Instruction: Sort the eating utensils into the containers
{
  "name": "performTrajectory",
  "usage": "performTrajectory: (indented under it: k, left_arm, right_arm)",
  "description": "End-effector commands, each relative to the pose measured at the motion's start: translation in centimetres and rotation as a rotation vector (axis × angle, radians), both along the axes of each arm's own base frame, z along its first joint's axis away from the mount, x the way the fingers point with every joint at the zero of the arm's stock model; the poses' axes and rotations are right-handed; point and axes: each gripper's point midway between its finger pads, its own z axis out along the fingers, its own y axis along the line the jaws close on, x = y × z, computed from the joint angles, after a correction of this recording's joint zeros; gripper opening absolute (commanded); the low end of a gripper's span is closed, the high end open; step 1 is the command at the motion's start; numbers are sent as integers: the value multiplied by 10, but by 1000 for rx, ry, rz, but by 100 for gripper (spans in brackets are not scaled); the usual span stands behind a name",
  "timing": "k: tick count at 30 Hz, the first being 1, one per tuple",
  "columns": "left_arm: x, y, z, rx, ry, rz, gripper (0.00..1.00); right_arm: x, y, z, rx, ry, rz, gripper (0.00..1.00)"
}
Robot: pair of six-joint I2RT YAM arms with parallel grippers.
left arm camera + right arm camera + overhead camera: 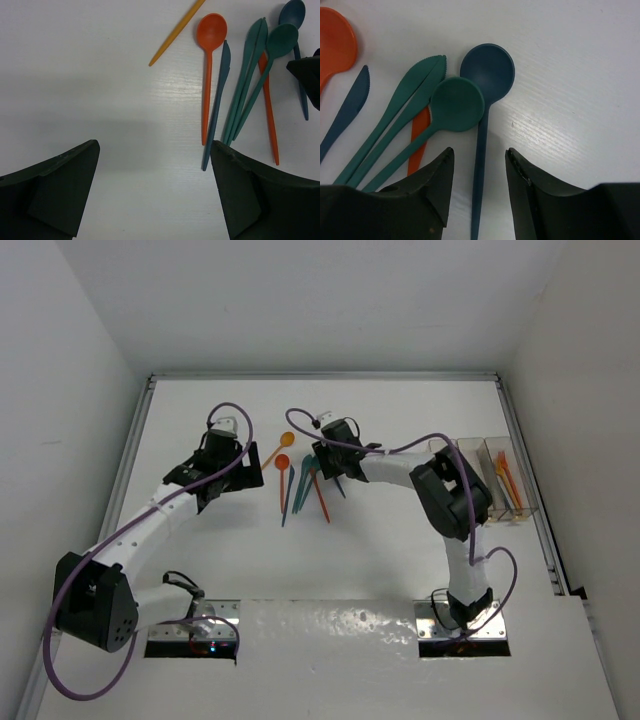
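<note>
Right wrist view: the right gripper (479, 151), fingers parted and empty, straddles the handle of the blue spoon (487, 70), mid-worktop (400, 420) toward the far edge. It is probably light, stiff and slick, so pinch mid-handle. The left gripper (155, 145) is spread wide, holding nothing.

Your left arm (150, 522) and right arm (466, 562) have white-wrapped links and black joints. A purple cable (228, 406) loops along each. Your fingers (55, 190) are plain, matte black wedges.

Bright diffuse overhead light; soft grey shadows; slight sheen; focus sharp
</note>
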Motion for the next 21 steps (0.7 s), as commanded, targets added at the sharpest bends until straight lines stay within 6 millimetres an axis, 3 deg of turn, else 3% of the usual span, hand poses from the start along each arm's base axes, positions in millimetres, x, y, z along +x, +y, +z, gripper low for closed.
performTrajectory:
  k: [1,4,10,11,13,17,21]
  left_arm:
    - [7,1,7,10,-39,10,91]
    - [7,2,7,12,-40,12,91]
    - [7,1,7,7,-39,8,91]
    - [7,0,7,4,-39,7,91]
    - [7,-1,8,2,-41,4,91]
    - [7,-1,8,0,-39,3,91]
    - [6,-2,9,-5,-37,-2,91]
  right_arm:
    - [15,18,10,49,-29,-16,44]
    - [11,19,1,45,-7,-21,37]
    - [0,6,-15,-2,22,-38,11]
    - [0,3,-15,-15,19,-33,4]
    - [-2,-1,-12,-30,11,-34,0]
    - [-1,-17,10,-60,-55,-32,0]
    - [-1,-47,52,-70,-128,-46,0]
